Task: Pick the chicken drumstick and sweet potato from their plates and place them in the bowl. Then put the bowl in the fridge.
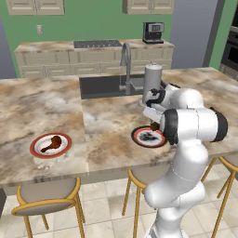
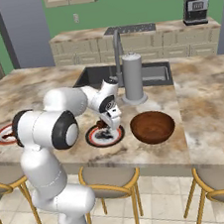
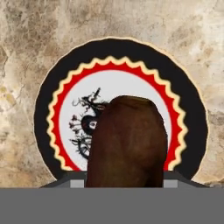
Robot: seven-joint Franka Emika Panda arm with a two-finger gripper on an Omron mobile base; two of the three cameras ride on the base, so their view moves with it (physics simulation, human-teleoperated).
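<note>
My gripper (image 2: 106,125) is shut on the sweet potato (image 3: 129,144), a stubby dark brown lump held just above the black-rimmed plate (image 3: 48,96) near the island's front edge. In the left base view the sweet potato (image 1: 155,125) hangs over that plate (image 1: 139,139). The chicken drumstick (image 1: 50,143) lies on the red-rimmed plate (image 1: 35,148) far to the left. The dark wooden bowl (image 2: 152,126) sits empty right of the black-rimmed plate (image 2: 92,139), close to it. The fridge is out of view.
Behind the plates are a sink (image 1: 104,86) with a tall faucet (image 1: 126,65) and a grey canister (image 2: 133,78). Stools (image 1: 44,195) stand below the island's front edge. A coffee machine (image 1: 153,32) sits on the back counter.
</note>
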